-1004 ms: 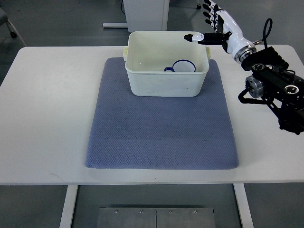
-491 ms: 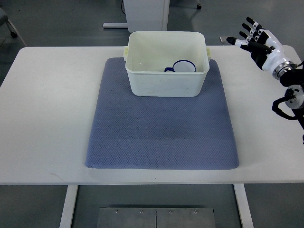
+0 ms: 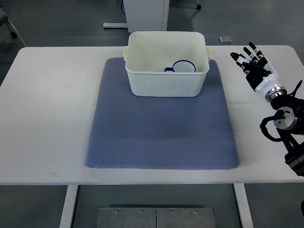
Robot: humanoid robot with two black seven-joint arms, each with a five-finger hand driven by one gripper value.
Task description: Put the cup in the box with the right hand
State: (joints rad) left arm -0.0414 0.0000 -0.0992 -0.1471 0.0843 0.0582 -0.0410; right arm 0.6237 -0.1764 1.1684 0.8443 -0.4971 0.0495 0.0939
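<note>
One cup (image 3: 183, 66) inside one box (image 3: 166, 70), upper centre; right hand (image 3: 253, 68) at right edge, fingers spread wide, empty

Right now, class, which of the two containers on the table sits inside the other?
The small blue-rimmed cup sits inside; the larger white box holds it and rests on the blue mat.

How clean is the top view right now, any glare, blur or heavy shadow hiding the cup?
Top view: even, soft lighting, no hard glare on the table; the cup shows sharply inside the box, only lightly shaded by its wall; the right hand is crisp, without motion blur; faint shadow under the mat edge.
</note>
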